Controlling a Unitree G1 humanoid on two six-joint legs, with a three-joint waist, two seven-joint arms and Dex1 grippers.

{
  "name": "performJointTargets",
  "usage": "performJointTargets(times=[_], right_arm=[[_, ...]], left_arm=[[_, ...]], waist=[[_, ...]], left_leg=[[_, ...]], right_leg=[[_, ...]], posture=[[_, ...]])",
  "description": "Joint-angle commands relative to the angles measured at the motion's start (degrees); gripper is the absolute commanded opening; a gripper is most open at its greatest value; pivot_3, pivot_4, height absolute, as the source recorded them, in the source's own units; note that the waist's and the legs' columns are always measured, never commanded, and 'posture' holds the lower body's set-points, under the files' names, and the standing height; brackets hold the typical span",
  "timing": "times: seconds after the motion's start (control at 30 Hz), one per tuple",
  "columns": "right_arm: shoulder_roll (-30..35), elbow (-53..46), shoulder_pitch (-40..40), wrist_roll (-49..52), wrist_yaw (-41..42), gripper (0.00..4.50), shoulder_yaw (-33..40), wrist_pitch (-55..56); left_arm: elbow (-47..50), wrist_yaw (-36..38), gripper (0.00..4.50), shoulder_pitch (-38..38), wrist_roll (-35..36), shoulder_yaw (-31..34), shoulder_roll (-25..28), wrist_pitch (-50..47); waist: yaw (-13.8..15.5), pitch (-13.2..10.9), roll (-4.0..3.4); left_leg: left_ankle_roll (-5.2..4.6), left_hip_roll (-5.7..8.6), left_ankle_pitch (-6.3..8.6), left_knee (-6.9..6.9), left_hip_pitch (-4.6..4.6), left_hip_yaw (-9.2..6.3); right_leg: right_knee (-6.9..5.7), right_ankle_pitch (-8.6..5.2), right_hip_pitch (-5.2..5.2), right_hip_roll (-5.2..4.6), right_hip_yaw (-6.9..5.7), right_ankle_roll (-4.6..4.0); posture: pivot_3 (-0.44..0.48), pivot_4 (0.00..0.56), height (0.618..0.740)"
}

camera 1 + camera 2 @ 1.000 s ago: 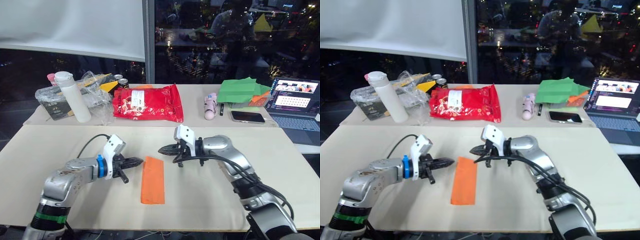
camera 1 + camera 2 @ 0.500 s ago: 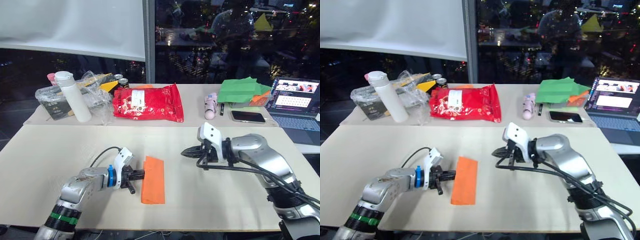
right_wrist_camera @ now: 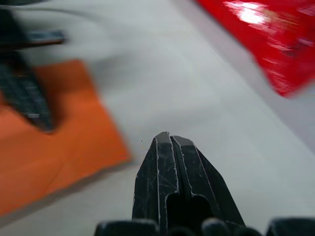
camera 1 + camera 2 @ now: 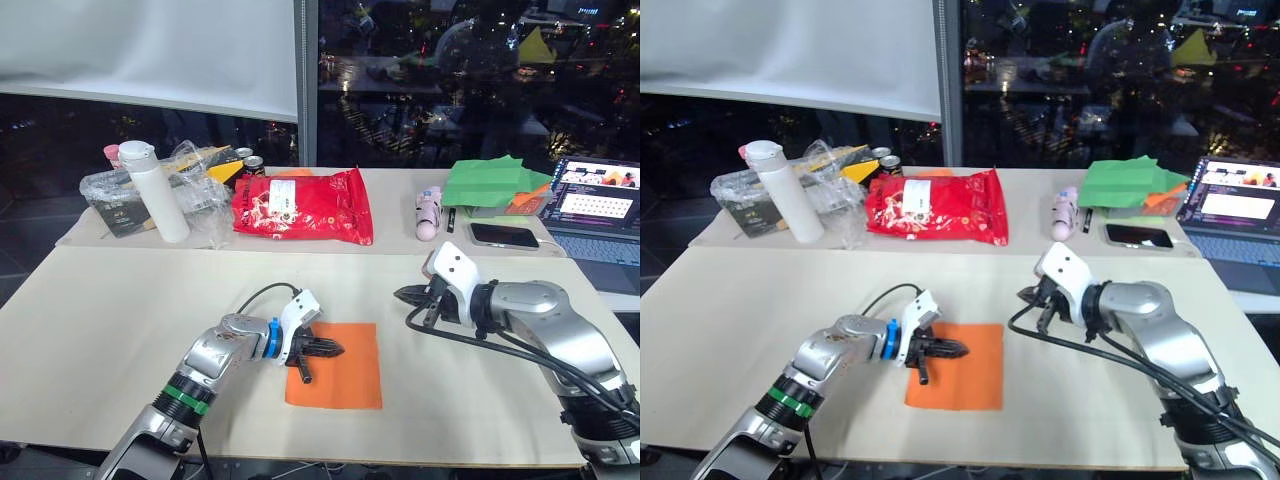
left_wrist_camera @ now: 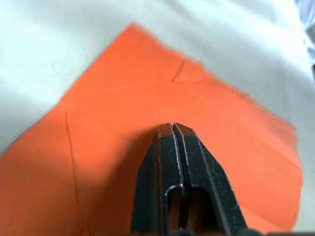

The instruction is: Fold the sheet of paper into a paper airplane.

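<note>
The sheet of paper (image 4: 352,378) lies flat on the table near its front edge, an orange rectangle with visible crease lines (image 5: 98,123). My left gripper (image 4: 338,350) is shut, its fingertips lying over the sheet's middle with nothing seen between them. My right gripper (image 4: 402,294) is shut and empty, hovering off the sheet's far right corner, apart from it. In the right wrist view the sheet (image 3: 59,142) lies to the left of the shut fingers (image 3: 162,162).
Along the back of the table stand a red snack bag (image 4: 300,205), a white bottle (image 4: 150,190), a clear plastic bag (image 4: 195,195), a pink object (image 4: 428,212), green paper sheets (image 4: 490,180), a phone (image 4: 497,233) and a laptop (image 4: 600,205).
The sheet has gone from a narrow folded strip to a wider open rectangle. My left gripper moved right onto it. My right gripper drew back to the right.
</note>
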State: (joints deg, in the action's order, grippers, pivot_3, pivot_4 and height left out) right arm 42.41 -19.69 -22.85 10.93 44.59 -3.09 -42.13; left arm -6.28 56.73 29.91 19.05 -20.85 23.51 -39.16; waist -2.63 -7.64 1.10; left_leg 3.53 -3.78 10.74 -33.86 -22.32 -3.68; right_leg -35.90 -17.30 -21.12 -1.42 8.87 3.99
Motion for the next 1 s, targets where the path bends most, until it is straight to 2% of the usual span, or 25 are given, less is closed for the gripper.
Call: performJointTargets(times=[0.03, 0.07, 0.13, 0.2, 0.27, 0.33, 0.37, 0.4, 0.6, 0.87, 1.0], right_arm=[[-0.47, -5.23, 1.13, -4.12, -6.9, 0.02, -0.25, -3.6], [-1.05, -5.87, 1.47, -4.51, -8.22, 0.02, -1.04, -5.49], [-5.28, -7.4, 1.45, 2.23, -7.86, 0.02, 1.39, -15.87], [-11.85, -8.71, 0.26, 9.98, -7.33, 0.02, 6.59, -26.61], [-15.97, -9.56, -0.45, 12.94, -8.48, 0.02, 8.31, -32.07], [-17.18, -9.1, -0.78, 13.47, -9.94, 0.02, 7.96, -34.92], [-17.36, -8.67, -0.84, 13.53, -10.67, 0.59, 7.24, -35.72], [-17.58, -8.27, -0.93, 13.6, -11.32, 0.84, 6.56, -35.97], [-18.33, -3.65, -3.05, 11.44, -16.02, 2.95, 2.14, -34.22], [-17.41, -0.26, -4.1, 10.58, -18.78, 2.95, 1.03, -33.79], [-15.59, -1.4, -4.35, 12.08, -17.59, 2.95, 1.44, -35.28]], left_arm=[[-0.26, 1.02, 0.0, 0.34, -1.16, -0.19, 0.17, 1.45], [-0.11, 1.03, 0.0, 0.14, -1.35, -0.04, 0.35, 1.57], [0.73, 1.28, 0.0, -0.44, -1.6, 0.26, 1.13, 1.76], [2.37, 1.85, 0.0, -1.09, -1.18, 0.81, 1.82, 2.28], [5.07, 2.94, 0.0, -2.11, 0.01, 1.63, 2.64, 2.79], [6.34, 3.21, 0.0, -2.76, -0.72, 1.15, 3.48, 3.29], [6.36, 2.92, 0.0, -2.97, -1.61, 0.65, 3.69, 3.66], [6.31, 2.55, 0.0, -3.13, -2.12, 0.38, 3.63, 3.81], [6.23, 0.39, 0.0, -3.56, -1.63, 1.83, 0.82, 4.1], [6.28, -1.12, 0.0, -3.59, -2.08, 1.72, -0.2, 4.02], [4.59, -2.71, 0.0, -3.68, -5.87, -1.51, 0.58, 3.35]], waist=[[0.02, 0.03, -0.05], [-0.01, 0.04, -0.06], [-0.16, 0.03, -0.04], [-0.3, 0.04, -0.05], [-0.53, 0.04, -0.08], [-0.41, 0.03, -0.11], [-0.27, 0.03, -0.1], [0.02, 0.03, -0.1], [0.05, 0.03, -0.1], [-0.11, 0.03, -0.1], [0.01, 0.04, -0.1]], left_leg=[[0.0, 0.0, 0.0, 0.0, 0.01, 0.0], [0.0, 0.0, 0.0, 0.0, 0.01, 0.0], [0.0, 0.0, 0.0, -0.02, 0.03, 0.0], [0.0, -0.01, 0.0, -0.04, 0.06, 0.0], [0.0, -0.03, 0.0, -0.04, 0.05, -0.02], [0.0, -0.03, -0.01, -0.04, 0.02, -0.04], [0.0, -0.02, -0.01, -0.05, 0.02, -0.04], [-0.01, -0.02, -0.01, -0.05, 0.02, -0.04], [0.0, 0.0, -0.01, -0.06, -0.02, -0.03], [-0.01, -0.01, -0.01, -0.04, 0.0, -0.03], [-0.01, 0.01, -0.01, -0.04, -0.02, -0.03]], right_leg=[[-0.02, 0.0, 0.0, 0.0, 0.0, 0.0], [-0.02, 0.0, 0.0, 0.0, 0.0, 0.0], [-0.03, 0.0, 0.0, 0.0, 0.01, 0.01], [-0.09, 0.01, 0.02, 0.01, 0.01, 0.02], [-0.13, 0.01, 0.02, 0.03, 0.01, 0.01], [-0.16, 0.01, 0.0, 0.04, 0.01, 0.0], [-0.14, 0.01, 0.0, 0.03, 0.01, 0.0], [-0.12, 0.01, 0.02, 0.03, 0.01, 0.0], [-0.05, 0.0, 0.0, 0.02, 0.01, 0.0], [-0.1, 0.01, -0.01, 0.03, 0.01, 0.01], [-0.08, 0.0, -0.01, 0.02, 0.01, 0.01]], posture=[[0.0, 0.15, 0.719], [0.0, 0.15, 0.719], [0.0, 0.15, 0.719], [0.0, 0.15, 0.719], [0.0, 0.15, 0.719], [0.0, 0.15, 0.719], [0.0, 0.15, 0.719], [0.0, 0.15, 0.719], [0.0, 0.15, 0.719], [0.0, 0.15, 0.719], [0.0, 0.15, 0.719]])
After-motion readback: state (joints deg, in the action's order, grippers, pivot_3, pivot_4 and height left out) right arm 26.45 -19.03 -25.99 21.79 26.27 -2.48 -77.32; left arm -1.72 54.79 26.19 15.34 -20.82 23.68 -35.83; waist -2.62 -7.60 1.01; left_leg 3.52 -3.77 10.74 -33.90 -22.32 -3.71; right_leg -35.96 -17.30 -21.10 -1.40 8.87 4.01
